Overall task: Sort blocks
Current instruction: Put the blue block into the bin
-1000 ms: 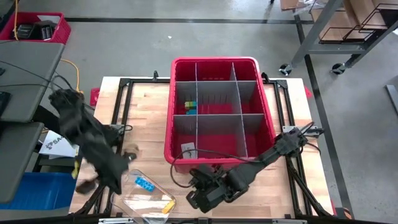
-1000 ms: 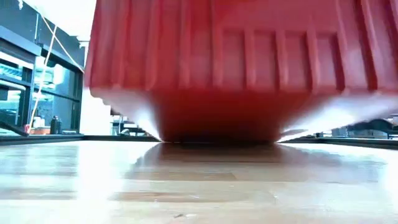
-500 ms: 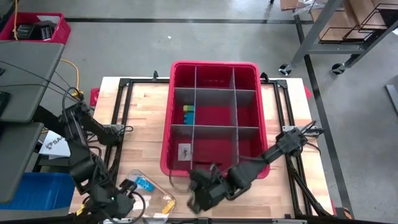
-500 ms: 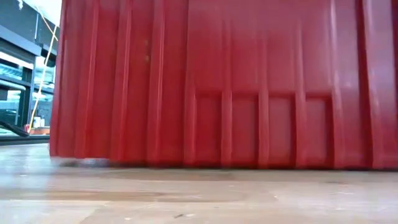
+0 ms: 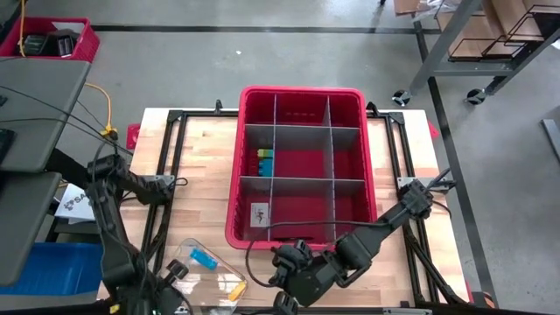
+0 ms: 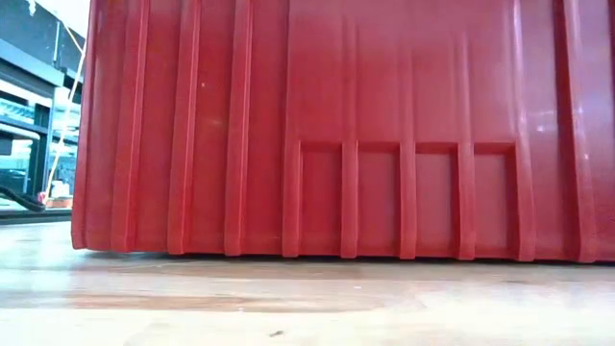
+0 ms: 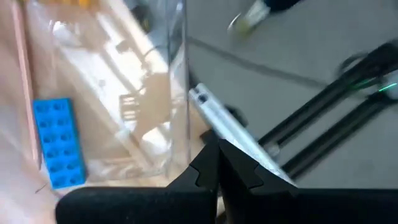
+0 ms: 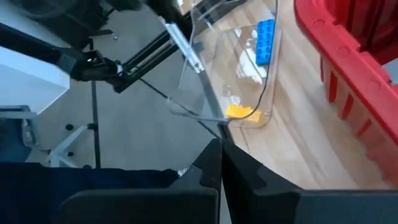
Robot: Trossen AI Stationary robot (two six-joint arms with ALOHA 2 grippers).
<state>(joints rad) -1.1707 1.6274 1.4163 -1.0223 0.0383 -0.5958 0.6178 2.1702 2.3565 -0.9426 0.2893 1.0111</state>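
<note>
The low view is almost wholly filled by the ribbed wall of the red bin (image 6: 336, 125), so nothing standing behind it shows there; only a strip of the table (image 6: 288, 308) lies in front. From above, the left gripper (image 5: 166, 278) is partly cut off at the near edge of the table, beside a clear plastic tray (image 5: 188, 289) whose outline is hard to trace against the wood. The right gripper (image 5: 284, 302) sits low at the near edge too, just in front of the bin. In both wrist views the fingers (image 7: 214, 165) of the left and the fingers (image 8: 217, 162) of the right are pressed together with nothing between them.

A blue block (image 5: 204, 258) and a yellow block (image 5: 234, 291) lie in the tray. More blocks (image 5: 264, 160), blue, green and yellow, sit in the middle-left compartment of the bin among the grey dividers (image 5: 302, 175); their number is too small to tell. A white label (image 5: 260, 213) lies in the near-left compartment.

Half a second ago the left arm reached less far toward the near edge, and the right gripper was closer to the bin. A second ago the bin was tilted and lifted off the table; now it rests flat.
</note>
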